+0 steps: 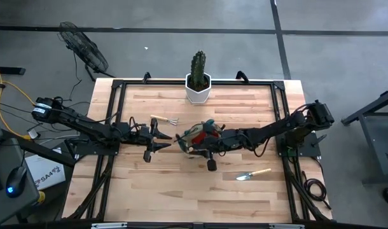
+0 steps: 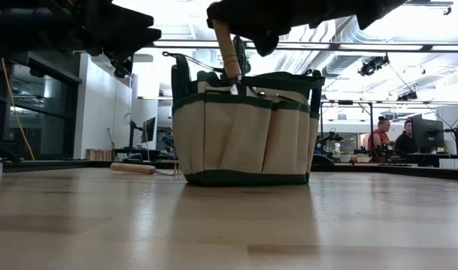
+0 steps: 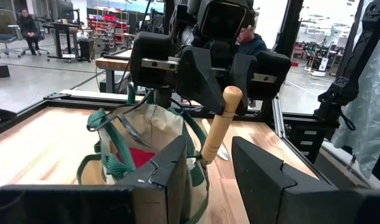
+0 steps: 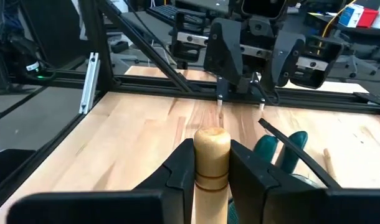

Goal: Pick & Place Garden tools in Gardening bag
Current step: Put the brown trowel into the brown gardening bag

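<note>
The olive-and-tan gardening bag [image 1: 203,130] stands upright mid-table, a red glove [image 3: 139,155] inside it. My right gripper [image 4: 212,152] reaches in from the right above the bag's mouth, shut on a wooden-handled trowel [image 3: 220,124]. My left gripper [image 1: 163,138] stands open and level just left of the bag, its fingers [image 3: 171,171] near the bag's rim. Whether they touch it I cannot tell. A mini rake [image 1: 163,119] lies flat beyond the left gripper. Another trowel [image 1: 253,173] lies on the near right of the table. My right gripper pinches the trowel's wooden handle [image 4: 211,168] between its two fingers, just below the rounded free end, which sticks up above them. The fingers come about level from the table's right and lie across the handle. The trowel hangs slightly tilted, its metal end [image 2: 236,84] down in the bag's mouth.
A green cactus in a white pot [image 1: 198,86] stands at the middle of the far edge. Black frame rails [image 1: 117,89] border the table. People sit at desks [image 2: 379,139] in the room beyond. Bare wood lies along the near edge.
</note>
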`<state>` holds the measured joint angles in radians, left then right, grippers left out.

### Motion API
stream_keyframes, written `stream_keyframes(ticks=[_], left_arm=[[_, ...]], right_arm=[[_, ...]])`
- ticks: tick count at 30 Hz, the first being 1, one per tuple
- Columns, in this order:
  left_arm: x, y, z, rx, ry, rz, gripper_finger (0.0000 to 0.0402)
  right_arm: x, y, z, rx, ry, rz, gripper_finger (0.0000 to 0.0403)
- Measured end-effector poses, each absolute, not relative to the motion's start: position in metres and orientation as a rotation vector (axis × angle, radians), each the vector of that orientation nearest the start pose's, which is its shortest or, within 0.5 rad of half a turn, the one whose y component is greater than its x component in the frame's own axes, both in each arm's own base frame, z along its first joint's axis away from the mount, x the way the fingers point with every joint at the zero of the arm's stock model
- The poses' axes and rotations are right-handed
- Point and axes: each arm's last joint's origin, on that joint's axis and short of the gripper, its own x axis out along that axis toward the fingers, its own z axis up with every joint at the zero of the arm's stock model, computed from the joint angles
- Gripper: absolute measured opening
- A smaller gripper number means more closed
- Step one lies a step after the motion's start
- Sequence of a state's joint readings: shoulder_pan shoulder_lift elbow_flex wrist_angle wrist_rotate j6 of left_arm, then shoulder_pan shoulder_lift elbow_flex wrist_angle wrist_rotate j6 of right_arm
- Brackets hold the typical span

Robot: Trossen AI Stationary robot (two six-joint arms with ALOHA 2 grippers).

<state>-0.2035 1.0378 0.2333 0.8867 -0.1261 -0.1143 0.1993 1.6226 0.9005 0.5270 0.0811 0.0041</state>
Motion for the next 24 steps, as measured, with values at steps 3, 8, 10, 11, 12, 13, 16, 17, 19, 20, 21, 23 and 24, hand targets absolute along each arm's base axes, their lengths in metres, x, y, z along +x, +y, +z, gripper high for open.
stream_keyframes(ticks=[3, 8, 10, 11, 12, 13, 16, 17, 19, 20, 21, 23, 24], left_arm=[[0.1918, -0.0359, 0.2039, -0.128, -0.077, -0.082, 0.0124], [0.1918, -0.0359, 0.2038, -0.127, -0.076, -0.083, 0.0124], [0.1919, -0.0359, 0.2035, -0.128, -0.073, -0.083, 0.0124], [0.1919, -0.036, 0.2032, -0.13, -0.069, -0.084, 0.0124], [0.1919, -0.036, 0.203, -0.132, -0.068, -0.086, 0.0124], [0.1919, -0.036, 0.2029, -0.133, -0.066, -0.086, 0.0124], [0.1919, -0.036, 0.2023, -0.139, -0.06, -0.086, 0.0124], [0.192, -0.036, 0.2021, -0.139, -0.057, -0.086, 0.0124], [0.192, -0.036, 0.2017, -0.143, -0.053, -0.085, 0.0124], [0.192, -0.036, 0.2017, -0.143, -0.053, -0.085, 0.0124], [0.1919, -0.036, 0.2016, -0.144, -0.053, -0.085, 0.0124], [0.1919, -0.036, 0.2016, -0.146, -0.053, -0.085, 0.0124], [0.1919, -0.036, 0.2016, -0.146, -0.053, -0.085, 0.0124]], right_arm=[[0.3455, 0.0673, 0.2315, 0.0, 0.195, 0.113, 0.0067], [0.3454, 0.0668, 0.2313, 0.007, 0.197, 0.09, 0.0068], [0.3454, 0.0668, 0.2312, 0.016, 0.198, 0.088, 0.0068], [0.3454, 0.0668, 0.2312, 0.022, 0.199, 0.088, 0.0068], [0.3454, 0.0669, 0.2311, 0.025, 0.199, 0.087, 0.0068], [0.3454, 0.0668, 0.2311, 0.026, 0.2, 0.087, 0.0068], [0.3453, 0.0667, 0.2306, 0.029, 0.205, 0.087, 0.0068], [0.3453, 0.0664, 0.2302, 0.029, 0.209, 0.086, 0.0068], [0.3455, 0.065, 0.2301, 0.043, 0.212, 0.08, 0.0068], [0.3457, 0.0635, 0.23, 0.056, 0.213, 0.073, 0.0068], [0.3459, 0.0624, 0.2299, 0.066, 0.215, 0.069, 0.0069], [0.3463, 0.0597, 0.2295, 0.076, 0.219, 0.059, 0.0074], [0.3464, 0.0587, 0.2293, 0.078, 0.221, 0.057, 0.0079]])
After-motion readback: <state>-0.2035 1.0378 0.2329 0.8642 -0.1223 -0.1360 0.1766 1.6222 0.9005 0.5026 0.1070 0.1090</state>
